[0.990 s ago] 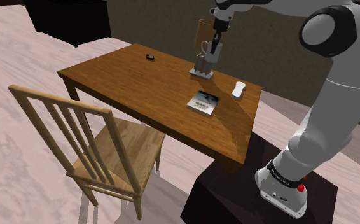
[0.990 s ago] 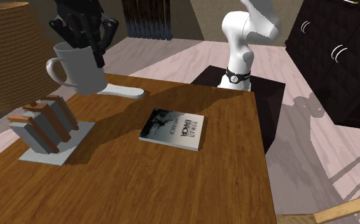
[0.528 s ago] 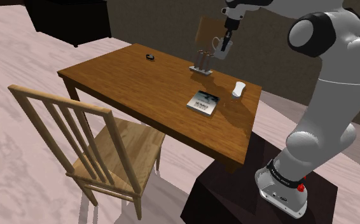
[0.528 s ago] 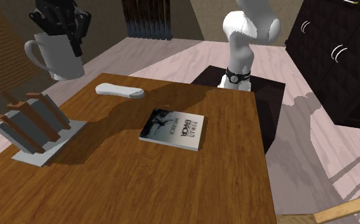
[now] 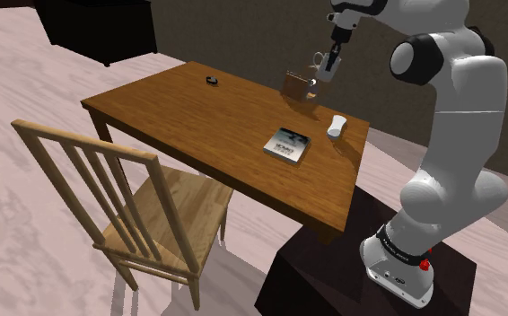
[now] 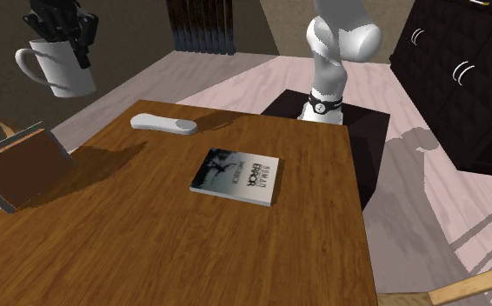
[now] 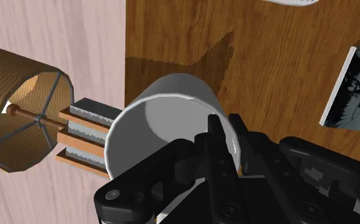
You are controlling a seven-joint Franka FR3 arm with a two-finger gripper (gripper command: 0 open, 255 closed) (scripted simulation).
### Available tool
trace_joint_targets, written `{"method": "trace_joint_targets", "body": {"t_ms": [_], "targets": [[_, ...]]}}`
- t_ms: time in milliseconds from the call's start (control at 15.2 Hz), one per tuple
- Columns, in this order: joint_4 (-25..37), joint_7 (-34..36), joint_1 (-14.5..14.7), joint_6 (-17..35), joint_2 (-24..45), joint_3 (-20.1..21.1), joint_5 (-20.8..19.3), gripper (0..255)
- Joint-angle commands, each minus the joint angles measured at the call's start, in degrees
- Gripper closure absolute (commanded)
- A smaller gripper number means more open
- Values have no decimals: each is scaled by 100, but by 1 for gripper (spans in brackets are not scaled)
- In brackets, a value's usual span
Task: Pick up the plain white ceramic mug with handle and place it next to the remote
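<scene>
Readable text (book lettering "HUMAN ERROR")

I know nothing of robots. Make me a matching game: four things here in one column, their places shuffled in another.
1 plain white mug with handle
2 long white remote
3 book with black-and-white cover
4 pale wooden chair

A flat on the wooden table, away from its edges
B on the floor
C in the air, clasped by the black gripper
D on the table, close to its edge

Pairs: 1-C, 2-D, 3-A, 4-B
</scene>
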Motion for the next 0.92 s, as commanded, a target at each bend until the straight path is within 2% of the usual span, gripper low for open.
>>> {"method": "trace_joint_targets", "body": {"t_ms": [0, 858], "targets": [[5, -56, -41, 70, 74, -3, 16, 255], [-1191, -116, 37, 1143, -44, 2, 16, 255]]}}
